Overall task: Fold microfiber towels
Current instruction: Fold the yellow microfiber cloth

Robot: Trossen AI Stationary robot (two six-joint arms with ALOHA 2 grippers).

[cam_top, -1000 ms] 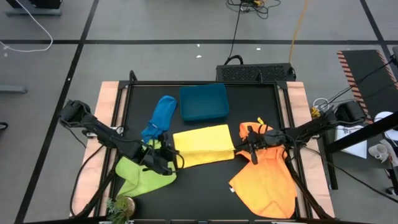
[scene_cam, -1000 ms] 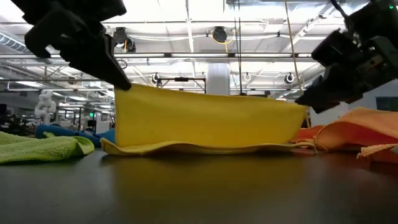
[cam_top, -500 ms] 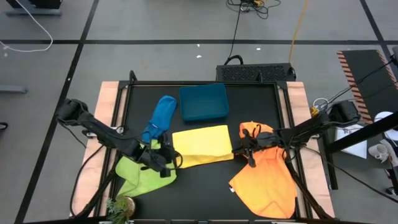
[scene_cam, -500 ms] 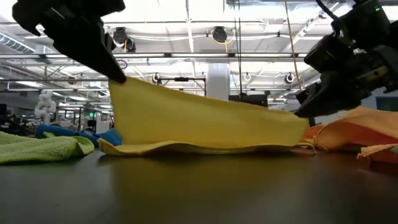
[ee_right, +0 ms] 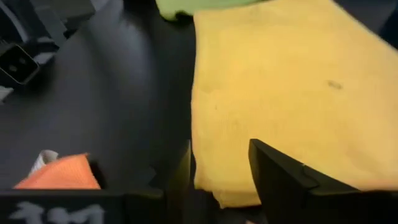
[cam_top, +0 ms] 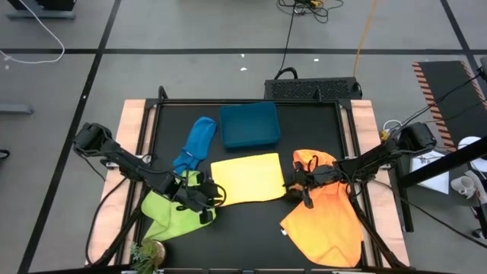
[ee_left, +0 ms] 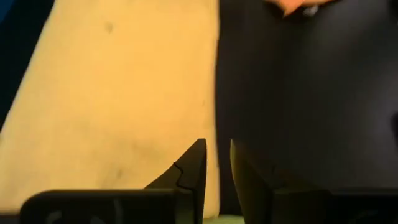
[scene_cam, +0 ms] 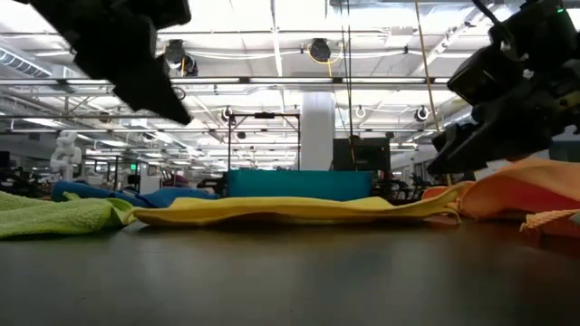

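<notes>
The yellow towel (cam_top: 247,177) lies flat on the black table, folded over, low and level in the low view (scene_cam: 290,210). My left gripper (cam_top: 215,195) stands open just above the towel's near left corner (ee_left: 186,124). My right gripper (cam_top: 293,183) is open at the near right corner, and the towel's edge (ee_right: 217,186) shows between its fingers. In the low view both grippers (scene_cam: 177,104) (scene_cam: 444,149) hang clear above the cloth. A blue towel (cam_top: 196,144), a lime green one (cam_top: 179,213) and orange cloth (cam_top: 323,209) lie around it.
A teal bin (cam_top: 249,125) stands at the far middle of the table, just behind the yellow towel. The green towel lies under my left arm and the orange cloth under my right arm. A small plant (cam_top: 148,251) sits at the near left corner.
Both grippers held the yellow towel's upper layer raised by its two corners. The right one sank first, then both opened and let go. The raised layer has dropped flat onto the layer below.
</notes>
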